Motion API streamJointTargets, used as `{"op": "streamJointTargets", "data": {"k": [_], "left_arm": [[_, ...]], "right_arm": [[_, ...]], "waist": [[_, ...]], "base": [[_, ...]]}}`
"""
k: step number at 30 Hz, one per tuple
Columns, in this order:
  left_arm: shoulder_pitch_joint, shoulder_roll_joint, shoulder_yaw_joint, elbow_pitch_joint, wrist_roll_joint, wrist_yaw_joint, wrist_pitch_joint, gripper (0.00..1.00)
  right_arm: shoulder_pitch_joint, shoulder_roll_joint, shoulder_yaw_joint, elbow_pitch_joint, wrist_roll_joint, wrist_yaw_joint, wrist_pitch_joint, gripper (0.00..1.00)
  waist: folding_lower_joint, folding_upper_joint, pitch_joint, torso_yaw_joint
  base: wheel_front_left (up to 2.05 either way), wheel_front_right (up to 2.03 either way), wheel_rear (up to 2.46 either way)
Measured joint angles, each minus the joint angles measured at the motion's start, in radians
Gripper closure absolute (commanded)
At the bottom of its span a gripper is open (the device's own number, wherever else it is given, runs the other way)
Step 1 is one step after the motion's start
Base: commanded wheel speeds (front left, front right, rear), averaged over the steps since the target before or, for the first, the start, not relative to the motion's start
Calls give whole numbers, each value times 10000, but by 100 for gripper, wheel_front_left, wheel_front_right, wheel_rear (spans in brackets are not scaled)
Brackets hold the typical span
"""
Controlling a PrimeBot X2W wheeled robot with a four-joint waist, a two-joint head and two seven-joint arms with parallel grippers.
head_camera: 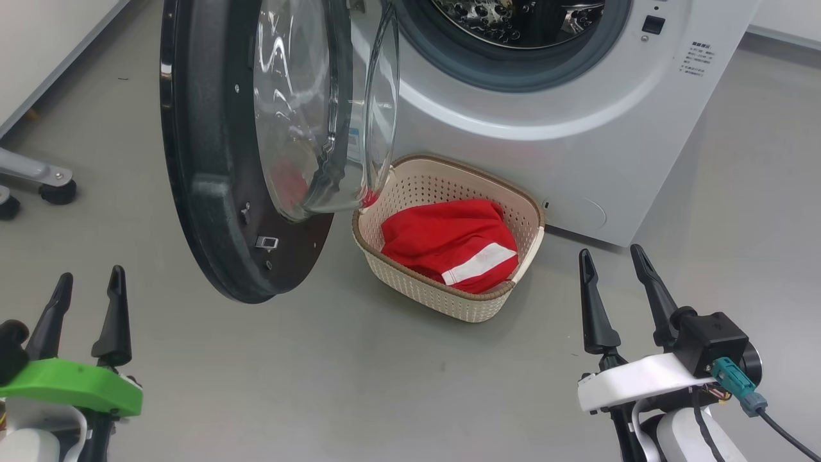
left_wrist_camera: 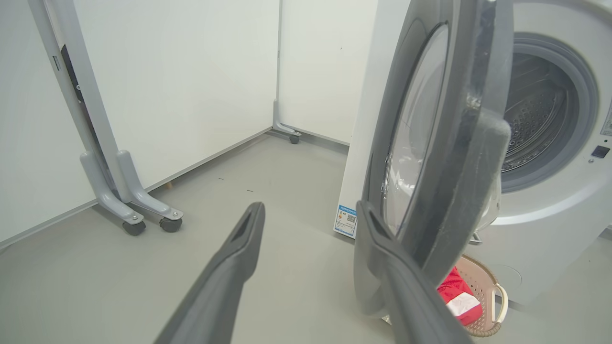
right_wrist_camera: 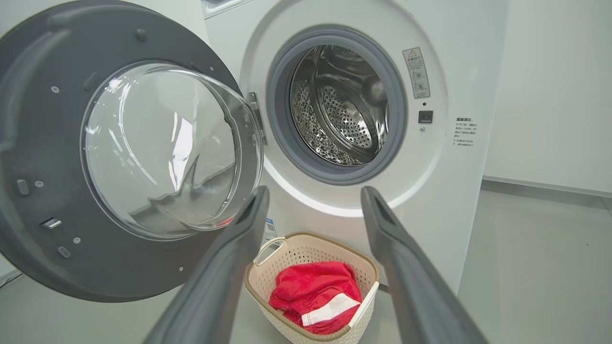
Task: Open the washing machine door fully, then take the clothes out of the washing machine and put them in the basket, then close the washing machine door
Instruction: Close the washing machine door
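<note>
Left gripper (head_camera: 91, 273) hangs low at the robot's left with its two dark fingers spread wide and nothing between them; the right gripper (head_camera: 610, 250) is likewise spread and empty at the lower right. The red clothes (head_camera: 449, 237) lie heaped in the basket (head_camera: 442, 158), which sits on the floor against the front of the washing machine (head_camera: 513, 115) just below its opening. The drum (right_wrist_camera: 344, 110) looks bare in the right wrist view, so the step left is judged to be shutting the door (head_camera: 205, 160). That door stands swung out toward the robot, nearly edge-on to the left arm. In the left wrist view its rim rises just right of the right-hand finger, the glossy outer face turned toward that gripper. The glass bowl and inner face look the other way, toward the basket and the right gripper. So the door lies ahead and to the right of the left gripper, near but apart from it. That arm is both the nearer one and the one on the pushing side; a sweep rightward against the outer face should carry the door home. The bowl overhangs the basket's near corner, and whether the rim clears it cannot be told.
</note>
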Motion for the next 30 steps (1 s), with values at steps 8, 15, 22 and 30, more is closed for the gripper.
{"op": "streamJointTargets", "data": {"k": [8,15,22,30], "left_arm": [[11,88,-209,165,88,0,-502,0],[18,98,-424,318,90,-10,-625,0],[18,136,-470,422,88,-10,-761,0],[18,209,-533,556,77,-10,-844,0]], "right_arm": [[3,0,-2,-2,-2,-2,0,0],[4,-2,-4,-2,0,-2,0,0],[36,-2,-2,-2,0,-2,0,0],[111,0,6,-4,0,-4,-2,0]], "waist": [[0,0,-12,-10],[0,0,-29,-29],[0,0,-33,-42],[0,0,-1,-49]], "base": [[0,0,0],[0,0,0],[0,0,0],[0,0,0]]}}
